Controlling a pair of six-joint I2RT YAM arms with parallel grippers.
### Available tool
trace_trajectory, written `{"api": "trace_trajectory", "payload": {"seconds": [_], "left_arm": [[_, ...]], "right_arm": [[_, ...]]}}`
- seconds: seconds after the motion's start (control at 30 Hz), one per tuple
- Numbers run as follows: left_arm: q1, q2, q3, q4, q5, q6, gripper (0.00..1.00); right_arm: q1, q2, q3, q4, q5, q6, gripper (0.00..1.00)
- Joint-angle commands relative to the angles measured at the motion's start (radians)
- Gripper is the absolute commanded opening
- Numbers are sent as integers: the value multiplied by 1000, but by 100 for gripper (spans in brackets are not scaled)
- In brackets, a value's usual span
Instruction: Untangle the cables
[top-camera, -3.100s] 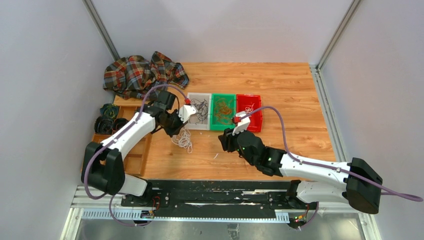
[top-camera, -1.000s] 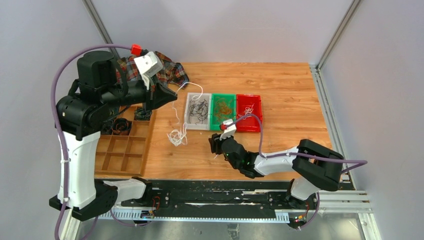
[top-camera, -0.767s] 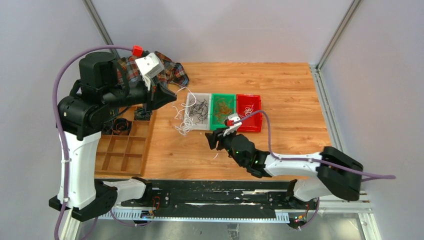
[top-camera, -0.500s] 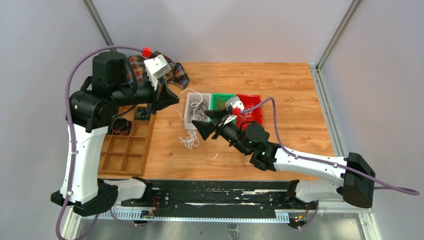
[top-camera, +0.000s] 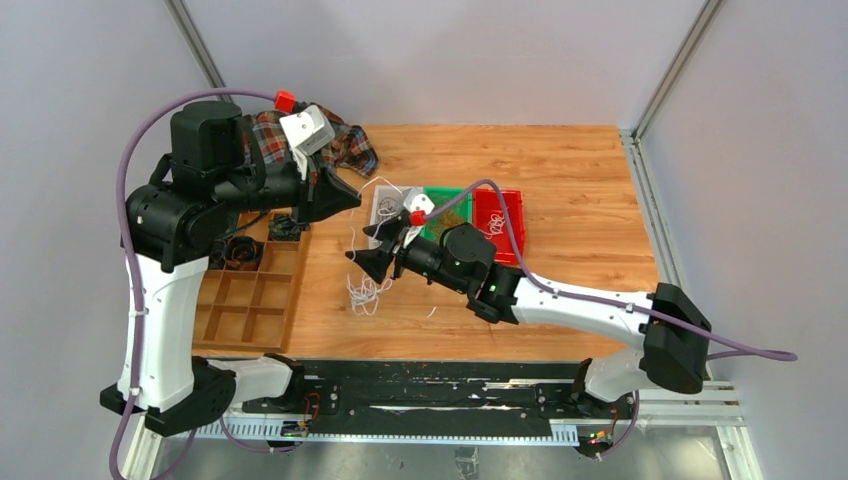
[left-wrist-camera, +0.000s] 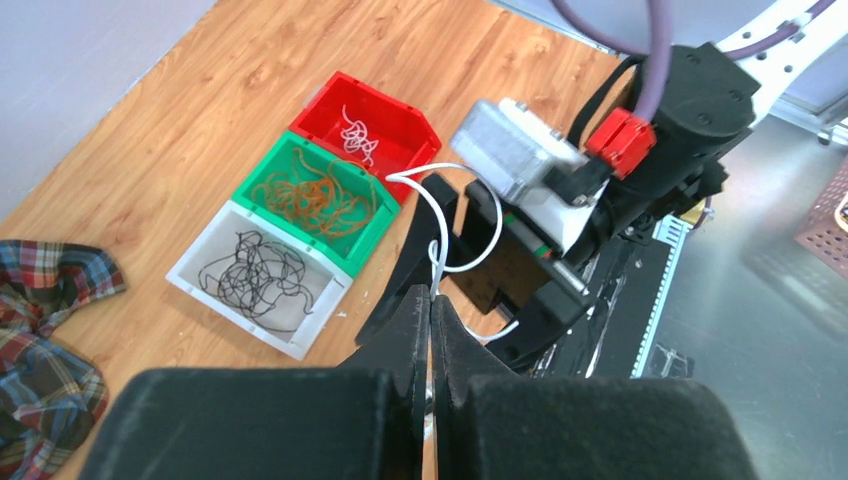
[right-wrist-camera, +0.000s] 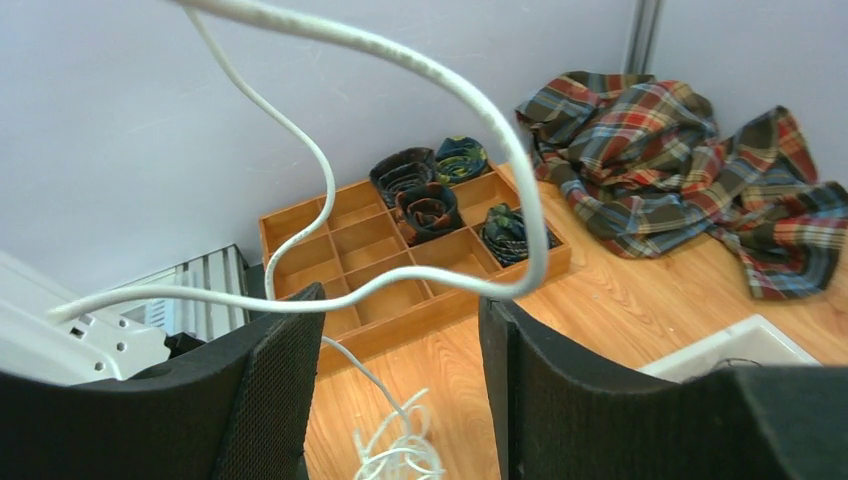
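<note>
Pale walls close in a wooden table (top-camera: 585, 190) on which three small bins stand in a row: a white bin (left-wrist-camera: 322, 320) of black cables (left-wrist-camera: 262, 280), a green bin (left-wrist-camera: 370, 235) of orange-brown cables (left-wrist-camera: 310, 195), and a red bin (left-wrist-camera: 400, 120) with a few white cables (left-wrist-camera: 355, 135). Raised above the table near the bins, the left hand (left-wrist-camera: 432, 300) is pinched tight on a white cable (left-wrist-camera: 438, 240), which loops out from its tips and hangs down to a loose white tangle (top-camera: 365, 293) lying on the table near the white bin, on the side toward the arms. From the right, the right hand (right-wrist-camera: 395, 310) reaches in with its fingers (right-wrist-camera: 270, 380) spread wide; the strand crosses the gap between them unclamped, and contact cannot be told. At the far left, a crumpled plaid cloth (right-wrist-camera: 660, 170) lies beside a wooden divided tray (right-wrist-camera: 440, 315) with dark coiled rolls (right-wrist-camera: 428, 208) in its far compartments.
</note>
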Motion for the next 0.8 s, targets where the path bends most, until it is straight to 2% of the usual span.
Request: {"api": "trace_trajectory", "payload": {"seconds": [0.0, 0.17, 0.4, 0.67, 0.77], "left_arm": [[-8, -7, 36, 2, 42, -33, 0], [-9, -16, 55, 2, 38, -28, 0], [-9, -32, 49, 1, 5, 11, 0], [-11, -29, 65, 1, 19, 4, 0], [-12, -26, 69, 2, 19, 2, 0]], "right_arm": [[-6, 53, 64, 22, -86, 23, 57], [-26, 94, 66, 38, -111, 84, 53], [-59, 3, -84, 50, 51, 159, 56], [-90, -105, -185, 75, 16, 210, 58], [-90, -139, -199, 109, -50, 201, 61]]}}
